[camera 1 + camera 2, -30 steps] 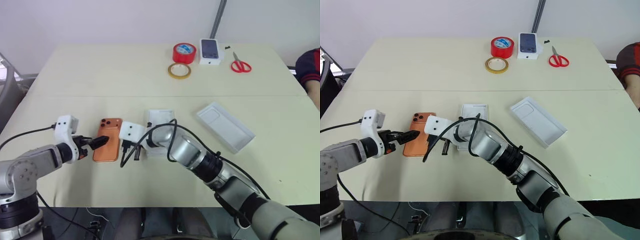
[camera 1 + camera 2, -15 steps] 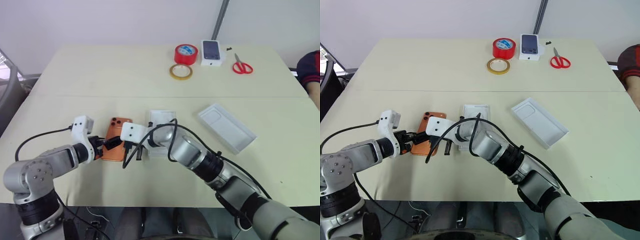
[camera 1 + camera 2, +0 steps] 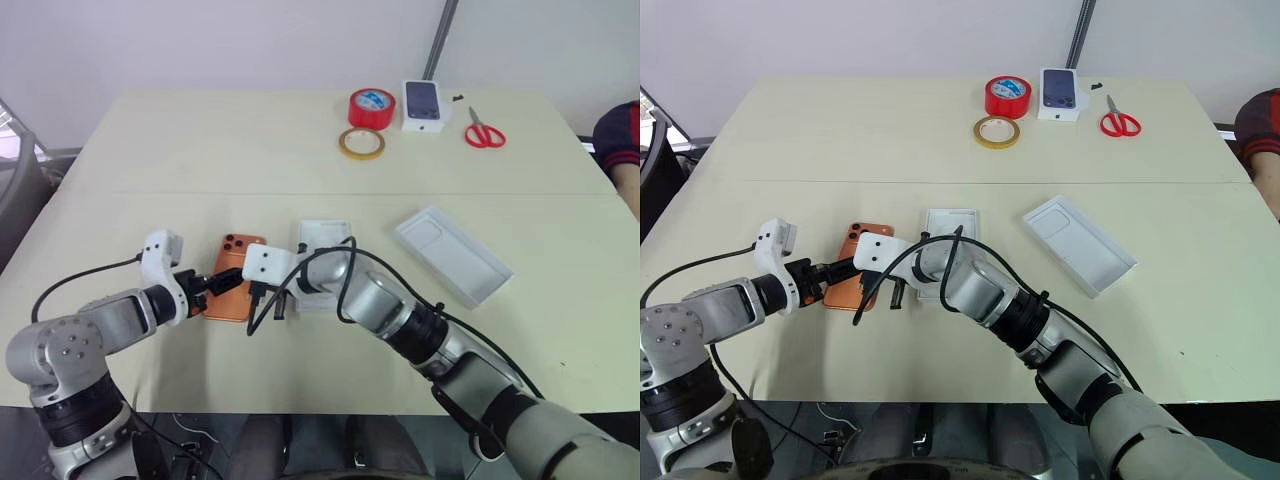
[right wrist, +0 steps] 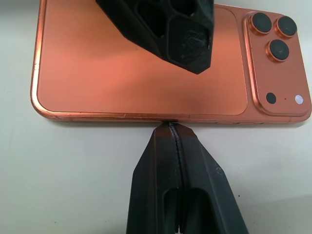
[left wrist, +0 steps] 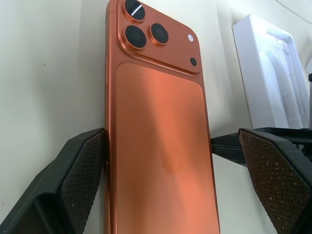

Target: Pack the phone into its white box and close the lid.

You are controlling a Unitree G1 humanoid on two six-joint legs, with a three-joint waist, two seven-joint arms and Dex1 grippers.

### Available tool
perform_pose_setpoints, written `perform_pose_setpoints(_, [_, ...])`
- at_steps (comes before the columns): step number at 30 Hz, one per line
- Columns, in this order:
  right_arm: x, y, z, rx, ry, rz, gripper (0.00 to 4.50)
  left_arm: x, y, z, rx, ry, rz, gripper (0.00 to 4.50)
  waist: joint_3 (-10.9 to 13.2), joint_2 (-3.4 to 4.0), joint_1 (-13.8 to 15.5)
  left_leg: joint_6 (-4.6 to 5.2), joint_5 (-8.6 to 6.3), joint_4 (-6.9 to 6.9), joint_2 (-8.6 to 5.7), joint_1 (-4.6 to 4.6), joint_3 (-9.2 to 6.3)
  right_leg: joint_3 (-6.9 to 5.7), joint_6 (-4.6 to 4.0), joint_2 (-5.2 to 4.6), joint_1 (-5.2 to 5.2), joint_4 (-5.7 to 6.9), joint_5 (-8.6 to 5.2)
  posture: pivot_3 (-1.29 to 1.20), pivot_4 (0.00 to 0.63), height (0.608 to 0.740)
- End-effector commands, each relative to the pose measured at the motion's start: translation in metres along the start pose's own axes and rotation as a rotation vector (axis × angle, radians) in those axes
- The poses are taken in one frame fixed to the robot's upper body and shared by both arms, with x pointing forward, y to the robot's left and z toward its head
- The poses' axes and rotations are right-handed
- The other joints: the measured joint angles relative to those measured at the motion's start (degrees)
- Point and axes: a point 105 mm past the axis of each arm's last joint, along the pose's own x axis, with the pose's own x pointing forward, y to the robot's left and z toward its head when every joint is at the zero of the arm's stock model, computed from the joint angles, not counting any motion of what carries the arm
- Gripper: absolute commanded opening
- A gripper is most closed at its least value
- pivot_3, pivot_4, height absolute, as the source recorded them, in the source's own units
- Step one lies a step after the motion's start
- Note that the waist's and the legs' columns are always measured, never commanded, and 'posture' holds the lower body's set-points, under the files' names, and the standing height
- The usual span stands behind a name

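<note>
Left wrist view: left end effector (image 5: 161, 165) fingers straddle the phone (image 5: 158, 126).

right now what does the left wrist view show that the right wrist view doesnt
Left wrist view alone: the left gripper with its two fingers spread either side of the phone, and the edge of the white box. Shared: the right gripper, fingers pressed together, tips at the phone's long edge; the orange phone lying back-up on the table.
</note>
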Motion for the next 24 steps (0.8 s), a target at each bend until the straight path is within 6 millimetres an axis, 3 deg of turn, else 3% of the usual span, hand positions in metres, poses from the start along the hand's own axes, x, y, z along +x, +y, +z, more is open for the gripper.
perform_pose_setpoints(1, [-0.002, -0.001, 0.009, -0.022, -0.035, -0.012, 0.0, 0.006, -0.018, -0.005, -0.002, 0.036, -0.11, 3.2, 0.0, -0.01, 0.0, 0.0, 0.0, 0.0, 0.0, 0.0, 0.0, 0.0, 0.0, 0.0, -0.01, 0.0, 0.0, 0.0, 0.15, 0.74])
perform_pose_setpoints(3, [-0.002, -0.002, 0.009, -0.023, -0.035, -0.016, 0.0, 0.005, -0.015, -0.002, -0.01, 0.027, -0.095, 2.22, 0.0, -0.04, 0.0, 0.0, 0.0, 0.0, 0.0, -0.01, 0.0, 0.0, 0.0, 0.0, -0.01, 0.0, 0.0, 0.0, 0.15, 0.74])
perform_pose_setpoints(16, [-0.014, -0.009, 0.012, -0.031, -0.048, -0.056, 0.0, -0.003, -0.006, 0.009, -0.101, -0.046, -0.106, 2.22, 0.0, -0.08, -0.4, -0.04, 0.02, -0.08, 0.02, -0.07, 0.0, 0.01, 0.0, 0.02, -0.13, 0.0, 0.0, 0.0, 0.15, 0.74])
perform_pose_setpoints(17, [-0.016, -0.01, 0.013, -0.032, -0.05, -0.062, 0.0, -0.004, -0.004, 0.01, -0.109, -0.054, -0.102, 1.66, 0.0, -0.08, -0.5, -0.05, 0.02, -0.08, 0.02, -0.07, 0.0, 0.02, 0.0, 0.02, -0.14, 0.0, 0.0, 0.0, 0.15, 0.74])
perform_pose_setpoints(18, [-0.019, -0.013, 0.014, -0.034, -0.054, -0.071, 0.0, -0.004, -0.004, 0.012, -0.116, -0.063, -0.101, 1.5, 0.0, -0.08, -0.5, -0.04, 0.02, -0.08, 0.02, -0.07, 0.0, 0.02, 0.0, 0.02, -0.14, 0.0, 0.0, 0.0, 0.15, 0.74])
perform_pose_setpoints(21, [-0.037, -0.024, 0.018, -0.03, -0.083, -0.115, 0.0, -0.007, -0.003, 0.018, -0.138, -0.093, -0.109, 0.11, 0.0, -0.12, -0.2, -0.04, 0.02, -0.08, 0.03, -0.09, -0.02, 0.0, 0.0, 0.02, -0.14, 0.0, 0.0, 0.0, 0.15, 0.74])
perform_pose_setpoints(24, [-0.054, -0.032, 0.021, -0.008, -0.116, -0.142, 0.0, -0.007, -0.004, 0.018, -0.149, -0.098, -0.116, 0.11, 0.0, -0.13, -0.4, -0.05, 0.02, -0.09, 0.02, -0.09, 0.0, 0.03, 0.0, 0.02, -0.16, 0.0, 0.0, 0.0, 0.15, 0.74])
